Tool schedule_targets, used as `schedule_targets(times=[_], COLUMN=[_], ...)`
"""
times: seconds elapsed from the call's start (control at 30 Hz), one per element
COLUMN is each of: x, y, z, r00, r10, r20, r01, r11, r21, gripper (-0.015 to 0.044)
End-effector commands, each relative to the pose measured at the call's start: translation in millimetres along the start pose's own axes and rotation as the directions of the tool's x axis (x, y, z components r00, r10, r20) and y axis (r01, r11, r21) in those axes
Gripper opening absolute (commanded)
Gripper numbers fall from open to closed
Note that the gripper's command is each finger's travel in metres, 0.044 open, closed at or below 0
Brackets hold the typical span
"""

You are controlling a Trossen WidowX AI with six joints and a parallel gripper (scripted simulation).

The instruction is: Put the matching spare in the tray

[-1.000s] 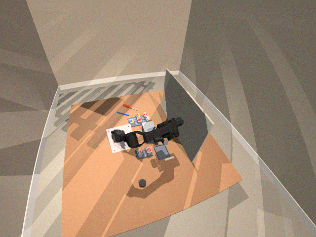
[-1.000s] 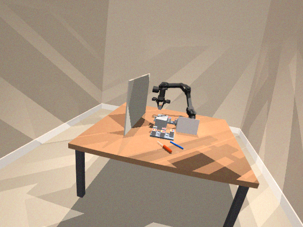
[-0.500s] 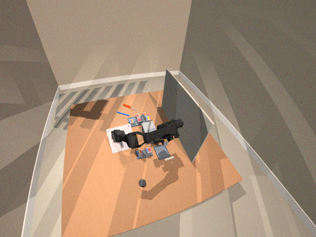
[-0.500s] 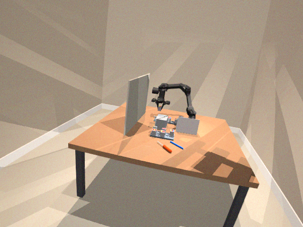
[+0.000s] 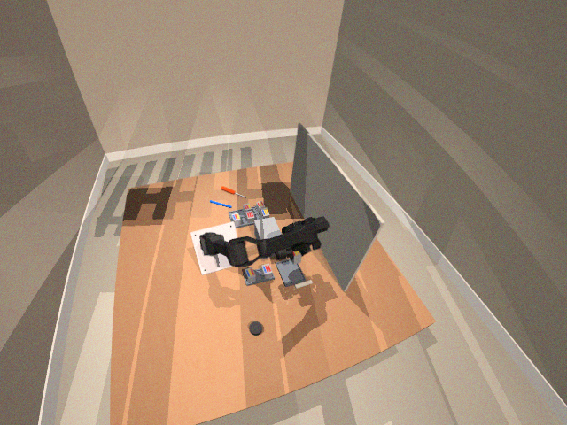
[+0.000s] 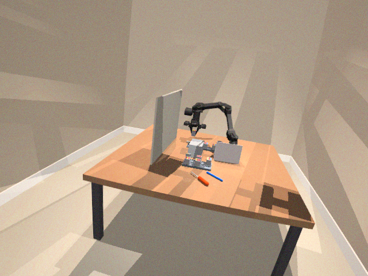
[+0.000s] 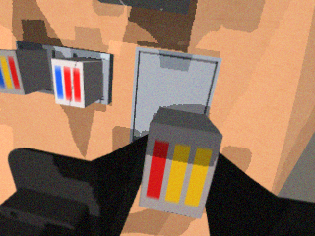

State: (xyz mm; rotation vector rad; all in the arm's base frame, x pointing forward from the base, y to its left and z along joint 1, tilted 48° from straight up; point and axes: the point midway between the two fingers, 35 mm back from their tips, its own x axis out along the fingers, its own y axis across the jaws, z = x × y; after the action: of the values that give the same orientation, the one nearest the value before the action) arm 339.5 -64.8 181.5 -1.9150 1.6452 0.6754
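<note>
While hanging above the desk (image 6: 142, 166), grips a spare (image 7: 179, 164) in the hand (image 7: 177, 197), black fingers pressed against both of its sides. Sits directly over the tray (image 7: 174, 90), a shallow grey rectangle with a raised rim and a small shadow inside its far edge; holds nothing inside, only bare grey floor with the spare's shadow across its near end. Shows as a grey block with a pale label bearing three upright bars: red, yellow, yellow. Stays clear of the tray floor, raised above it, label facing the wrist view. Off to the left in the wrist view, a grey holder (image 7: 105, 74) with another spare (image 7: 74, 84) marked blue, red, red, and beside it one more (image 7: 10, 74) partly cut off at the edge, showing blue, yellow and red. Seen from outside, hand (image 6: 194, 130) pointed down beside an upright grey panel (image 6: 166, 127), above a cluster of grey parts (image 6: 197, 156). Nearer the desk's front edge, an orange screwdriver (image 6: 201, 179) and a blue pen (image 6: 214, 176), well apart from the tray.
</note>
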Motion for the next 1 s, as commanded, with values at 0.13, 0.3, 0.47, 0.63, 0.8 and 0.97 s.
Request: schedule_targets(times=[0.13,0.3,0.47,0.63,0.8,0.97], x=[8,13,17,21,25,30], y=[2,2,2,2,2,3], z=[1,1,1,1,0,0], r00=[1.000,1.000,1.000,1.000,1.000,1.000], r10=[0.004,0.004,0.004,0.004,0.005,0.005], r20=[0.005,0.005,0.005,0.005,0.004,0.004], r01=[-0.004,-0.004,-0.004,-0.004,-0.005,-0.005], r11=[1.000,1.000,1.000,1.000,1.000,1.000], r21=[-0.004,-0.004,-0.004,-0.004,-0.004,-0.004], gripper=[0.0000,0.0000,0.0000,0.0000,0.0000,0.0000])
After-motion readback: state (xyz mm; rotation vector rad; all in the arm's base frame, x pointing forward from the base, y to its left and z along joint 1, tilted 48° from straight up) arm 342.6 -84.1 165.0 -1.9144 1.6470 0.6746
